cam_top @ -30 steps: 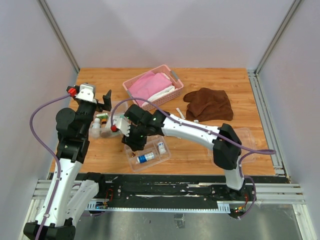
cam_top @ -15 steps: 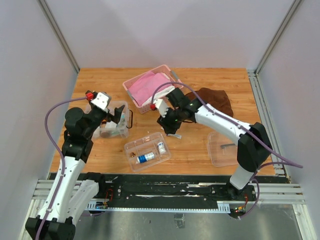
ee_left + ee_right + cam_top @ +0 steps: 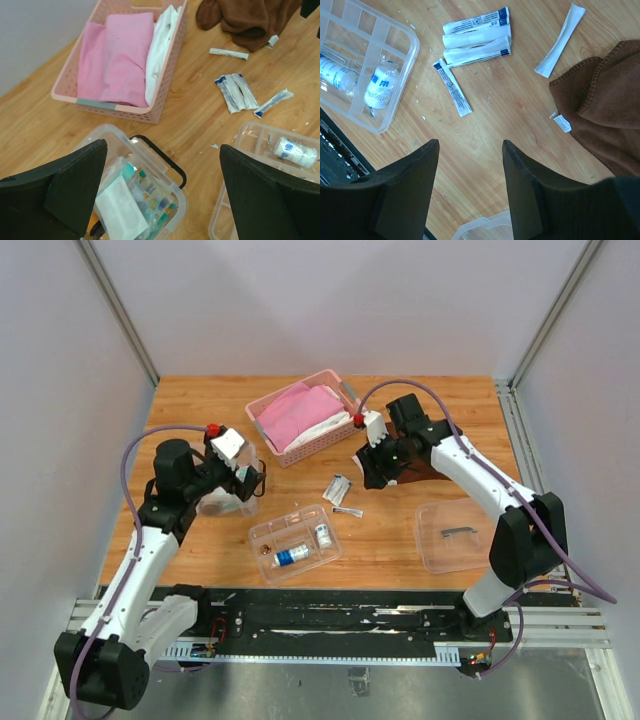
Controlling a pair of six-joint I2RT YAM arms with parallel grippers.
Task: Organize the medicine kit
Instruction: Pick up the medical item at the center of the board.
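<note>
The medicine kit's clear box [image 3: 225, 495] holds packets and small bottles, and its black handle [image 3: 161, 161] lies on its right side. My left gripper [image 3: 245, 480] is open and empty just above the box [image 3: 150, 200]. The divided clear tray [image 3: 295, 543] with a white bottle [image 3: 295, 150] lies right of the box. Several white packets [image 3: 338, 488] lie loose behind the tray. My right gripper [image 3: 368, 472] hovers open and empty over bare wood [image 3: 470, 145], just right of the packets [image 3: 477, 37]. The clear lid [image 3: 455, 535] with its dark handle lies at the right.
A pink slatted basket [image 3: 305, 415] with pink and white cloth stands at the back. A brown cloth [image 3: 425, 455] lies partly under my right arm, with one more packet [image 3: 560, 40] beside it. The tray's edge [image 3: 395, 107] shows at the right wrist view's left.
My right arm has swung from over the tray back and to the right, uncovering the loose packets. My left gripper has moved right and come over the box.
</note>
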